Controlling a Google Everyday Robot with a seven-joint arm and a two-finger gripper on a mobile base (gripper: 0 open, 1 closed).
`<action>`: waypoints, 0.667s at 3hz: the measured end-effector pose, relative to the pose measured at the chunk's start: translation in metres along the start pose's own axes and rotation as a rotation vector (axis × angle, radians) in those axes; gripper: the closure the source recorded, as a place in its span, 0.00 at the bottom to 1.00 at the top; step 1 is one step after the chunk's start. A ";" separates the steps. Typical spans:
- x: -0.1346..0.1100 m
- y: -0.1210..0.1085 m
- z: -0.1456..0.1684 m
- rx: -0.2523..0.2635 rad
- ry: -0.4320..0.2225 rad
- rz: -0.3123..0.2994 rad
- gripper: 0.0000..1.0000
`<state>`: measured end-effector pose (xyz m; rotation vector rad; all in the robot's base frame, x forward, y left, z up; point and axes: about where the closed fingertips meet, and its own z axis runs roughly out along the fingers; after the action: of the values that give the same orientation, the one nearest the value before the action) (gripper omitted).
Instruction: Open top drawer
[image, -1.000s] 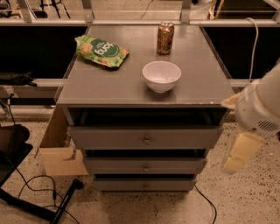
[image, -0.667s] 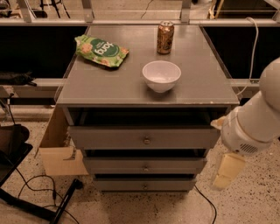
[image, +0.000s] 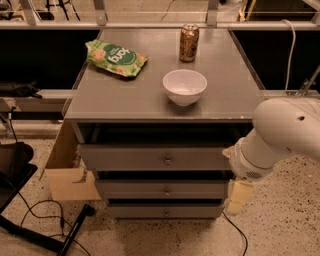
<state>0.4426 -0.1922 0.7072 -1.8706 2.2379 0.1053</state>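
Grey and flat-fronted, the top drawer is the widest of three. It has one small round metal knob. It sits right under the grey table top, with a dark gap above it. The cream gripper hangs from the big white robot arm, just beside the drawers' right side, away from the knob. It is open. On top stand a round white bowl, a brown drink can and a green snack bag.
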 end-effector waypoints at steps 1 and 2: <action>0.003 -0.025 0.017 0.019 0.014 -0.043 0.00; 0.003 -0.049 0.023 0.046 0.019 -0.076 0.00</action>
<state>0.4927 -0.1997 0.6889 -1.9373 2.1589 0.0236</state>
